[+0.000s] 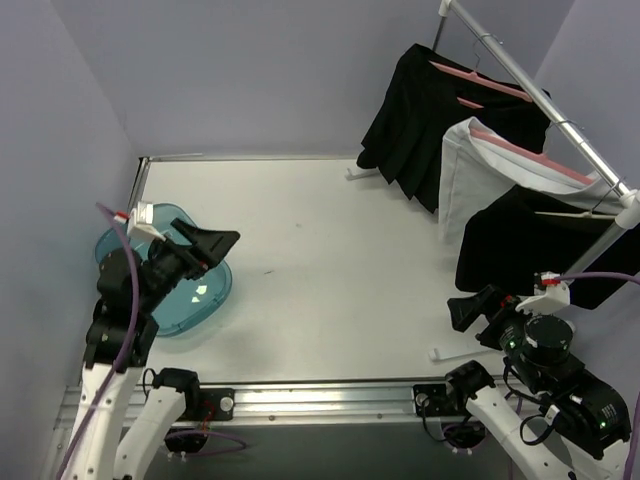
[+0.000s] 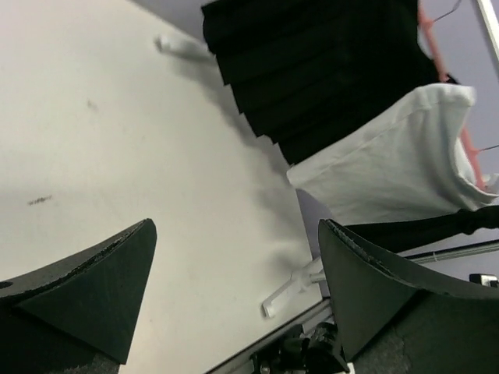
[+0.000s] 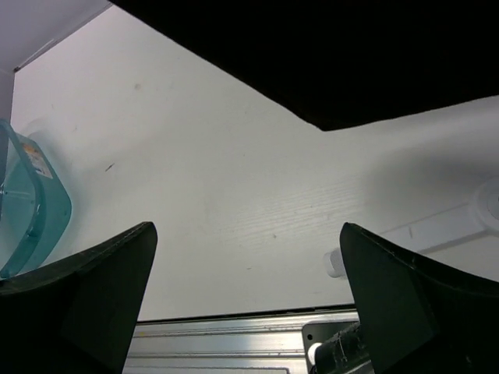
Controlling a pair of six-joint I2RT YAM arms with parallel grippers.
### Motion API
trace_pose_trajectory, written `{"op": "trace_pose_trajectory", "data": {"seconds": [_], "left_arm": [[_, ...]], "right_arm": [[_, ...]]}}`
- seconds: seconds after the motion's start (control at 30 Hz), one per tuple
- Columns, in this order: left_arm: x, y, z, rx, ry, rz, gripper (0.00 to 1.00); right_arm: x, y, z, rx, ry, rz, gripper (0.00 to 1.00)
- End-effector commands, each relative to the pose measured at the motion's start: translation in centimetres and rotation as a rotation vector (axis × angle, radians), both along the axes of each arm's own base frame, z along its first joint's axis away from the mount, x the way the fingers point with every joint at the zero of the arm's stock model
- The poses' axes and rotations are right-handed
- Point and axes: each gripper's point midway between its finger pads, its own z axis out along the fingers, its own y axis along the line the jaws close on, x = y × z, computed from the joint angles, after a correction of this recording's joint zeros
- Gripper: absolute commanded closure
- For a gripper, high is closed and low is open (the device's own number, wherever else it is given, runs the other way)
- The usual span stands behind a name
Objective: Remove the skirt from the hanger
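1. The skirt, judged to be the black pleated one (image 1: pixel 415 120), was seen hanging from its pink hanger (image 1: pixel 480 78) at the far end of the rail (image 1: pixel 540 90), on the table's right side.
2. Nothing had been unclipped or slid off: the task was judged not yet begun.
3. A white garment (image 1: pixel 490 180) and another black garment (image 1: pixel 530 245) were hung nearer on the same rail.
4. The right gripper (image 3: pixel 245 230) was held just beneath the near black garment, fingers spread wide, nothing pinched.
5. The left gripper (image 2: pixel 235 224) was poised over the blue basin (image 1: pixel 205 290), well apart from the rail, likewise spread and empty.
6. Everything was left to do: the reach, the grasp, the pull off the hanger.
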Motion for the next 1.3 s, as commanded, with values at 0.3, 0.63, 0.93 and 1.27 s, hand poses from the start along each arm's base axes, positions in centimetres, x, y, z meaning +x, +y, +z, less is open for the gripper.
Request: {"op": "trace_pose_trajectory", "data": {"seconds": [0.3,0.63,0.93,1.27], "left_arm": [[-0.5,-13.4,1.3,0.423,0.013,-0.404,0.06],[1.2,-25.1,5.1,0.321,-0.156,-0.670,0.06],[0.0,-29.2,14.0,0.371,-0.724,-0.751,0.06],[-2.2,-35.2,14.4,0.288,-0.983,-1.039,0.09]], "right_arm": [[-1.8,-0.1,-0.3,-0.101,0.217,0.052,0.00],[-2.4,1.6,1.7,0.026,0.186,0.100,0.00],[-2.9,2.0,2.1,0.056,0.230,0.105,0.00],[-2.7,2.7,3.2,0.086,0.236,0.114,0.00]]}}
